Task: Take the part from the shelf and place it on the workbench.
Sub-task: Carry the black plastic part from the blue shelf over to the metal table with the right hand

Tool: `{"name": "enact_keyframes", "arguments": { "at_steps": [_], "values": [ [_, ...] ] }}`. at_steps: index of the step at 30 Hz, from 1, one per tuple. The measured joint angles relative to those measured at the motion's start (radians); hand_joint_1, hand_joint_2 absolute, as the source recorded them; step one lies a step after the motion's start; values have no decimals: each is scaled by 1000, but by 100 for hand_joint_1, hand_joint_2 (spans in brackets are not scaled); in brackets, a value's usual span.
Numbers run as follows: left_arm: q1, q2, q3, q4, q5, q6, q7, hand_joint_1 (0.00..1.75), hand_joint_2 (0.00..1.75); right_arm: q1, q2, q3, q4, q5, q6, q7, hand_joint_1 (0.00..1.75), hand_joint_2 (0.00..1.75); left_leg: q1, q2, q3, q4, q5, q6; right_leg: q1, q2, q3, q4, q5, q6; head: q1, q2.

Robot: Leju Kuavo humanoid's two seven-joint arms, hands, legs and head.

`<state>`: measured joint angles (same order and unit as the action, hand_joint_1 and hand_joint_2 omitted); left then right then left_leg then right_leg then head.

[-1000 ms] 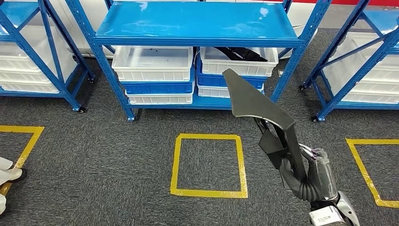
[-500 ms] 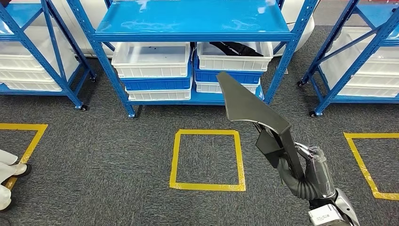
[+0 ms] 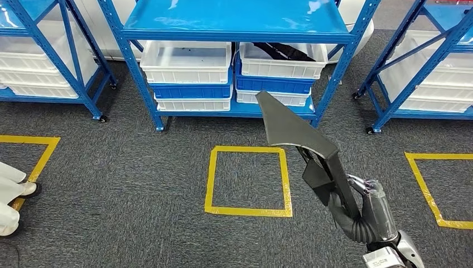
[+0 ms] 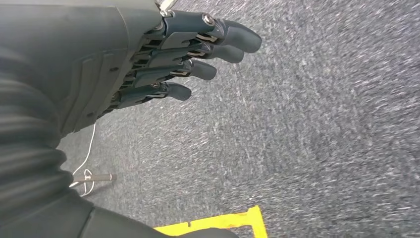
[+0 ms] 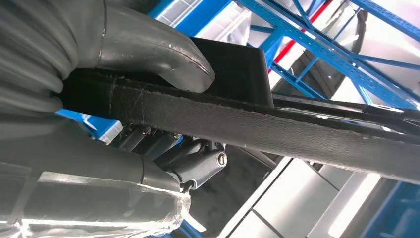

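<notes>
Grey carpet [image 3: 139, 184] fronts blue shelving [image 3: 234, 28] while the right hand [image 3: 365, 215] clenches the narrow stem of a black trim part [image 3: 290, 125], seemingly stiff, light and top-heavy, held upright; left hand [image 4: 148, 64] hangs loose, empty.

Matt black plastic part [image 3: 290, 125] — felt-rough edge; glossy blue metal shelf [image 3: 234, 22]; coarse grey carpet [image 3: 139, 184].
</notes>
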<state>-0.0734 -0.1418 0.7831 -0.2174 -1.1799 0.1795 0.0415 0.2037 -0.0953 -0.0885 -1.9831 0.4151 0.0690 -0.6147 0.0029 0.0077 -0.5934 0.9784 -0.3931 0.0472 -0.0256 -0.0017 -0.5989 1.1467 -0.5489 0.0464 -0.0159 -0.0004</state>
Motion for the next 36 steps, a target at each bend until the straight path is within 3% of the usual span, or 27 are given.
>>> {"name": "enact_keyframes", "arguments": {
  "at_steps": [1,3,6,7,9,11,12,13,14,16,18,22,24,26,28,29,31,32,34,36],
  "values": [
    [0,0,2,0,0,0,0,0,175,1,1,0,-3,2,0,2,175,175,-2,0,-6,4,5,-5,-2,-1,49,-80,17,4,0,0],
    [0,0,3,0,1,0,0,0,175,5,2,0,-9,6,-1,3,175,175,-6,0,-14,13,11,-15,-2,-1,103,-176,42,-5,-2,0],
    [1,2,4,0,0,0,1,0,175,10,4,0,-15,9,-4,4,175,175,-3,0,-19,18,19,-31,0,0,100,-181,60,-32,-4,0],
    [1,2,4,0,-1,0,2,0,175,13,6,0,-17,11,-4,4,175,175,0,-1,-24,28,8,-37,-3,-1,99,-180,65,-40,-4,0],
    [2,2,4,0,-8,0,4,0,175,20,9,-1,-25,13,-6,5,175,175,7,-2,-54,105,-57,-49,-7,-2,92,-181,79,-56,-5,0],
    [2,1,4,0,-16,-1,7,0,175,31,13,-4,-34,15,-8,5,175,175,10,-2,-100,240,-143,-58,-2,-3,77,-178,91,-63,-6,0],
    [2,1,4,0,-18,-1,8,0,175,37,16,-6,-37,17,-9,5,175,175,11,-2,-112,291,-166,-60,0,-3,68,-176,96,-63,-6,0],
    [2,1,4,0,-21,-1,9,0,175,43,17,-8,-39,19,-9,4,175,175,11,-2,-107,307,-171,-60,2,-2,60,-172,100,-62,-6,0],
    [2,1,4,0,-23,-1,9,0,175,47,19,-10,-41,22,-9,4,175,175,11,-2,-81,281,-158,-57,3,-1,52,-169,103,-61,-6,0],
    [2,2,4,0,-27,-1,9,0,175,53,20,-12,-46,26,-9,4,175,175,9,-6,12,143,-116,-44,5,1,43,-164,108,-57,-6,0],
    [1,3,4,0,-29,-1,8,0,175,55,22,-14,-52,28,-9,3,175,175,2,-10,72,42,-93,-29,9,1,40,-164,115,-49,-6,0],
    [-1,4,4,0,-30,-1,8,0,175,57,22,-16,-60,30,-10,2,175,175,-4,-6,72,9,-66,-3,12,0,30,-166,126,-25,-9,0],
    [-3,2,4,0,-30,-2,8,0,175,58,20,-19,-64,30,-8,-2,175,175,0,-1,64,-11,-41,12,15,0,-4,-107,85,-30,-6,0],
    [-3,2,4,0,-29,-3,9,0,175,60,18,-20,-65,29,-5,-5,175,175,-2,1,43,-13,-24,18,11,1,-61,23,12,-40,-2,0],
    [-3,1,4,0,-29,-3,9,0,175,63,17,-20,-65,29,-3,-7,175,175,-3,2,22,-11,-9,15,6,1,-84,107,-25,-31,-2,0],
    [-3,1,4,0,-30,-3,8,0,175,66,18,-20,-66,31,-4,-9,175,175,-3,2,12,-10,-3,12,4,0,-65,92,-21,-22,-2,0],
    [-2,-1,4,0,-33,-6,5,0,175,75,20,-20,-73,38,-6,-15,175,175,-3,0,-3,-3,7,4,-3,-1,29,-45,13,-3,-1,0],
    [-2,-1,4,0,-34,-7,4,0,175,80,23,-20,-78,42,-8,-17,175,175,-5,0,-11,3,10,-1,-3,0,70,-115,29,0,-1,0],
    [-1,-1,4,0,-38,-9,3,0,175,88,29,-19,-89,46,-10,-21,175,175,-9,0,-20,13,14,-12,-4,1,106,-186,45,-11,-4,0],
    [0,0,4,0,-41,-9,3,0,175,93,33,-18,-94,47,-11,-25,175,175,-7,1,-24,15,20,-22,-4,3,98,-183,55,-28,-6,0]
  ]
}}
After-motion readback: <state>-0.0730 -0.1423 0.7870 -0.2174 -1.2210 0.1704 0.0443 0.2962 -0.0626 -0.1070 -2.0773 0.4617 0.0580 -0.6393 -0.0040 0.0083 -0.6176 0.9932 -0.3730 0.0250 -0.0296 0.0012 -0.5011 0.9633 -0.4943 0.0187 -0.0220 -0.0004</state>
